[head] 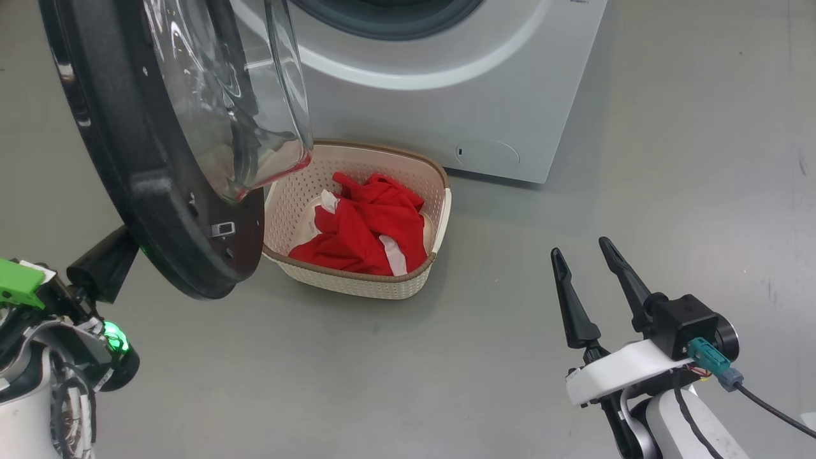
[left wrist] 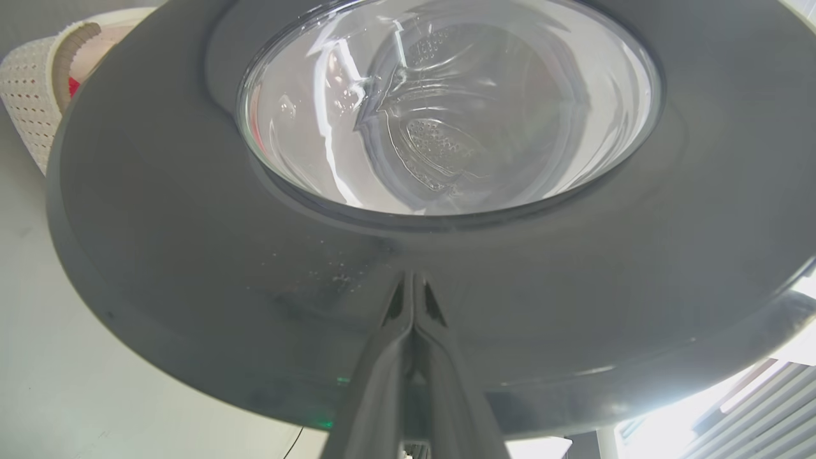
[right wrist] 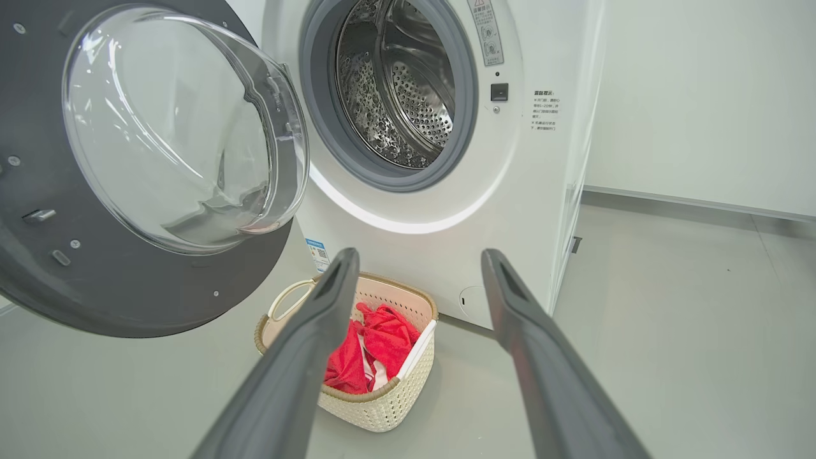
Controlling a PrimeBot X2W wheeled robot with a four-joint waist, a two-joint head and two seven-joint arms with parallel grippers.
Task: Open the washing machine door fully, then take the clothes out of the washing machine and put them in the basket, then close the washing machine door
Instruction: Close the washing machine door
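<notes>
Red clothes [head: 366, 226] lie bunched inside the basket [head: 357, 285], just before the washing machine [head: 446, 95]. Fingers of left gripper [left wrist: 413, 280] are pressed together, tips at the dark outer face of the open washing machine door [head: 127, 159]. Fingers of right gripper [head: 579, 247] are spread, empty.

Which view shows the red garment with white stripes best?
Head view: it looks down into the cream perforated basket, so the crumpled red garment shows nearly whole. Right wrist view: partly behind a dark finger. Left wrist view: a red sliver past the black door rim.
</notes>
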